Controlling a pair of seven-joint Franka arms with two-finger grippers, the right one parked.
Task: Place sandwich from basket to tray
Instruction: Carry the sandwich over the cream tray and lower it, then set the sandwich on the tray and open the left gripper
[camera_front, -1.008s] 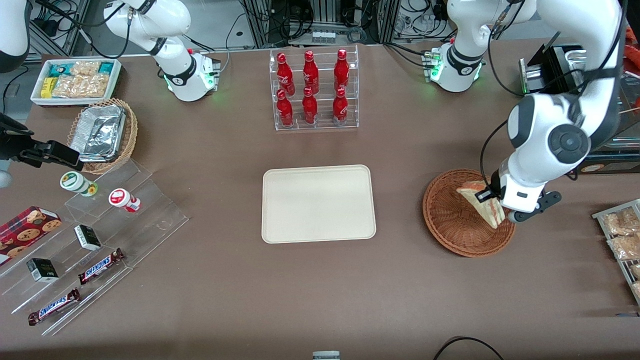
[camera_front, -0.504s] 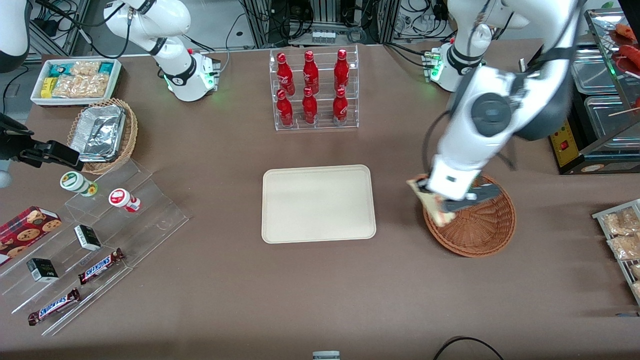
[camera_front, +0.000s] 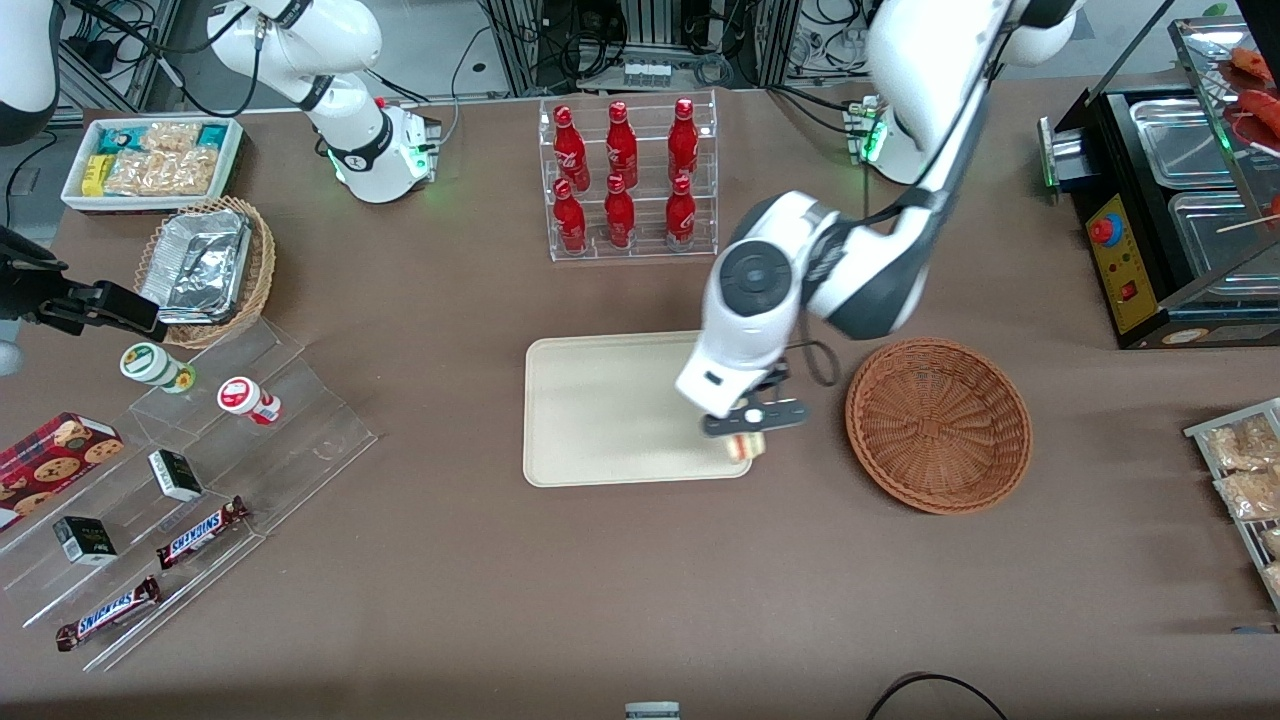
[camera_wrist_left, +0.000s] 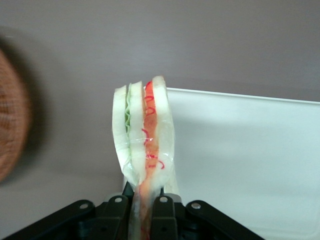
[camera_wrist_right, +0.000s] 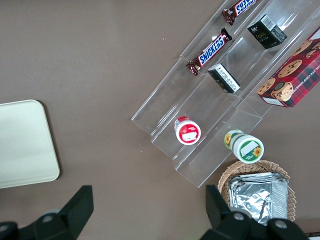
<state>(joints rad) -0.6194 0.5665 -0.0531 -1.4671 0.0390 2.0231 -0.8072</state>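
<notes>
Spreading under everything is the brown table (camera_front: 450, 560), on which the surrounding goods are laid out. Toward the parked arm's end a clear stepped display (camera_front: 190, 470) carries chocolate bars (camera_front: 108, 612), small dark boxes and two capped cups, with a tan basket of foil containers (camera_front: 205, 268) and a white bin of snack packets (camera_front: 152, 160) farther from the camera. A clear rack of red bottles (camera_front: 625, 178) is set farther from the camera than the tray (camera_front: 600, 410). Nothing is seen between the tray and the basket (camera_front: 938, 425), which lies bare toward the working arm's end.

The sandwich (camera_wrist_left: 144, 132) is seen in the wrist view as a wedge of pale bread with green, orange and red layers under clear wrap, held edge-on. It is pinched between the closed fingers (camera_wrist_left: 161, 210) of the gripper (camera_front: 747, 425), which hangs over the tray's corner that is nearest the basket and the camera, the sandwich (camera_front: 743, 446) showing just under it at the rim.

Half a second ago the sandwich was being carried over the basket's rim; it has since been brought across the gap to the tray's edge.
</notes>
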